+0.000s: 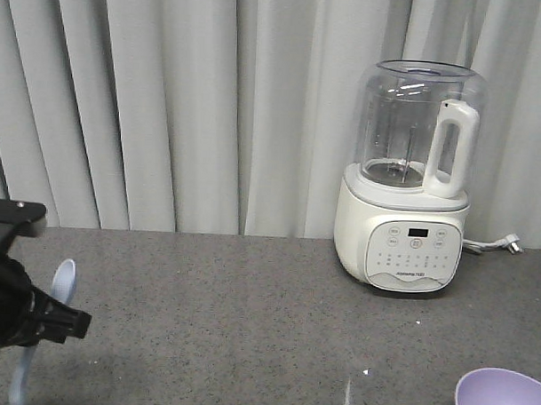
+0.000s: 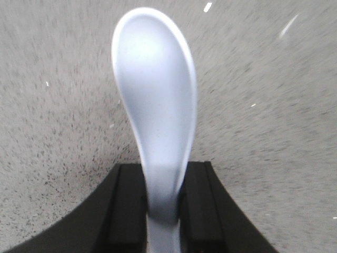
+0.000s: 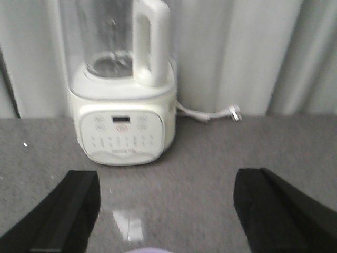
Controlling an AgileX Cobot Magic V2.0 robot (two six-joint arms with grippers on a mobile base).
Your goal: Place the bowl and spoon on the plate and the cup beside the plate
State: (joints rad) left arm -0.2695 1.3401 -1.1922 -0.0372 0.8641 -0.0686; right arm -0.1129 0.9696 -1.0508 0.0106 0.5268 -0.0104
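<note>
across the whole upper half of the front view, a pale grey pleated curtain (image 1: pixel 167 101). below it, edge to edge, a grey speckled table (image 1: pixel 248 326).

at the right of that frame, close against the curtain, a cream blender (image 1: pixel 413 181): clear jug, white handle, button panel on the front, upright on the table. same blender in the upper left of the right wrist view, slightly blurred.

at the left edge of the front view, the black left gripper (image 1: pixel 53 324), above the table and clamped narrowly on the spoon (image 1: pixel 63 281). in the left wrist view, black fingers (image 2: pixel 202 211) pressed to either side of the handle.

in the right wrist view, the right gripper (image 3: pixel 166 211) spread wide with nothing held. one dark finger in each lower corner, bare table in the gap.

in the lower right corner of the front view, cut by the frame, a lavender bowl (image 1: pixel 504 399) upright on the table, well apart from blender and spoon. at the bottom edge of the right wrist view, a faint purple sliver, too little to say more.

spoon itself pale blue-white, scoop up and out past the fingertips, hollow side toward the left wrist camera. handle end poking down below the gripper at the lower left of the front view.

smallest, at the far right beside the blender's base, a white cord (image 1: pixel 482 246) ending in a plug (image 1: pixel 513 244) on the table.
</note>
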